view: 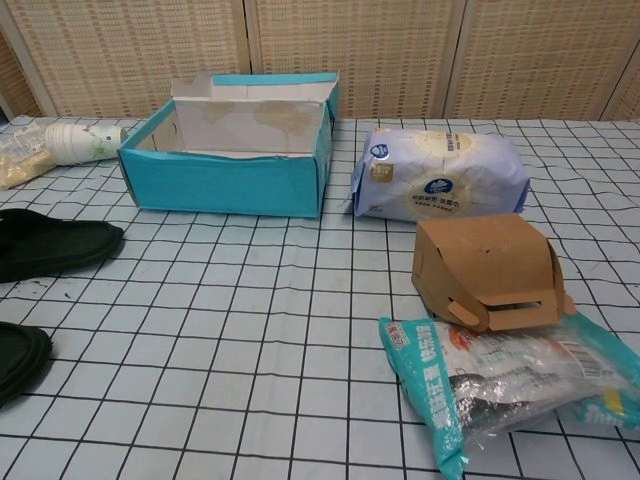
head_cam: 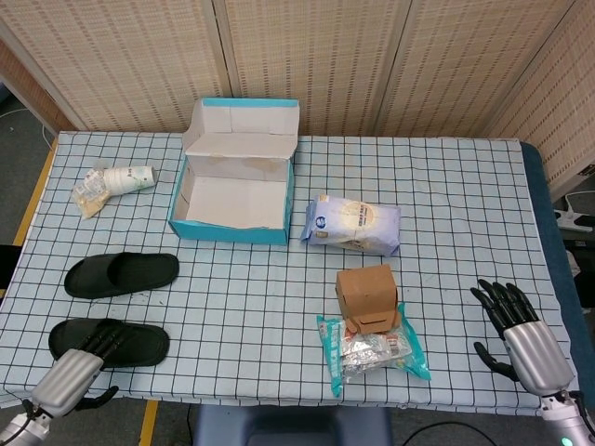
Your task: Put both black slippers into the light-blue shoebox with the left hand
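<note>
Two black slippers lie on the checked tablecloth at the left front: the far slipper (head_cam: 122,275) (view: 52,243) and the near slipper (head_cam: 110,341) (view: 18,358). The light-blue shoebox (head_cam: 234,191) (view: 232,150) stands open and empty behind them, its lid folded back. My left hand (head_cam: 72,378) hovers at the table's front edge, fingers spread over the near slipper's front side, holding nothing. My right hand (head_cam: 519,331) is open at the front right, holding nothing. The chest view shows neither hand.
A white-blue bag (head_cam: 353,224) lies right of the shoebox. A brown cardboard box (head_cam: 368,296) rests against a teal snack packet (head_cam: 374,348) at the front centre. A paper cup (head_cam: 128,177) and a small packet (head_cam: 88,197) lie at the far left.
</note>
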`<state>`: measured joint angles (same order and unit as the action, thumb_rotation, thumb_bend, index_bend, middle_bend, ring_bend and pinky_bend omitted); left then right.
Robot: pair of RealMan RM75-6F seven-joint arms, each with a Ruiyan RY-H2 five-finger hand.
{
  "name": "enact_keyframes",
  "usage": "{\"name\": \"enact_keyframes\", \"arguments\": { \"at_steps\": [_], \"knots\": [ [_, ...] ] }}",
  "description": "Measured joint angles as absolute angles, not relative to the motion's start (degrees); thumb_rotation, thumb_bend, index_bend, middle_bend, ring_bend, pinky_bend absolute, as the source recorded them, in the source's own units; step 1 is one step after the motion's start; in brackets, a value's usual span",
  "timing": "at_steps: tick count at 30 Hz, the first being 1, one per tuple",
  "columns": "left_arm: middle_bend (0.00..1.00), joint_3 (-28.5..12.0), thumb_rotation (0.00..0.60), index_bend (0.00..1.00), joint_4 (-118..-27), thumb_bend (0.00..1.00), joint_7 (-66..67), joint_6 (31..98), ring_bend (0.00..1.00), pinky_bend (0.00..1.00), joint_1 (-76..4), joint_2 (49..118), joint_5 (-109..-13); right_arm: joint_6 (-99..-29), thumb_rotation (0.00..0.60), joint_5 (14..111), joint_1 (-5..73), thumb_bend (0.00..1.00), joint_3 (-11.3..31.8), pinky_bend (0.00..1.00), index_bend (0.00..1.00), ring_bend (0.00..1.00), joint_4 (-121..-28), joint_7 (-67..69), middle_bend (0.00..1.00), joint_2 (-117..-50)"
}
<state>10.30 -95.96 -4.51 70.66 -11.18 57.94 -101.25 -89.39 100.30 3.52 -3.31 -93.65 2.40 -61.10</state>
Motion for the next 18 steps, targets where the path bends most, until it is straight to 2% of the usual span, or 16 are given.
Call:
{"name": "enact_keyframes", "arguments": {
  "at_steps": [4, 18],
  "knots": [
    [0.0, 9.85, 0.6, 0.0, -95.21, 0.32, -3.46, 68.46, 0.0, 0.05, -11.85, 60.06, -98.36, -89.95, 0.6, 101.55, 3.4, 0.25, -4.0, 0.0, 0.0, 0.0, -93.57, 4.38, 0.0, -60.26],
    [0.0, 6.85, 0.6, 0.0, -90.26, 0.32, 5.38, 67.05, 0.0, 0.04, -11.61, 65.7, -90.89, -89.35, 0.6, 103.59, 3.67, 0.25, -5.43, 0.0, 0.0, 0.0, -93.83, 6.16, 0.0, -58.9]
  ]
}}
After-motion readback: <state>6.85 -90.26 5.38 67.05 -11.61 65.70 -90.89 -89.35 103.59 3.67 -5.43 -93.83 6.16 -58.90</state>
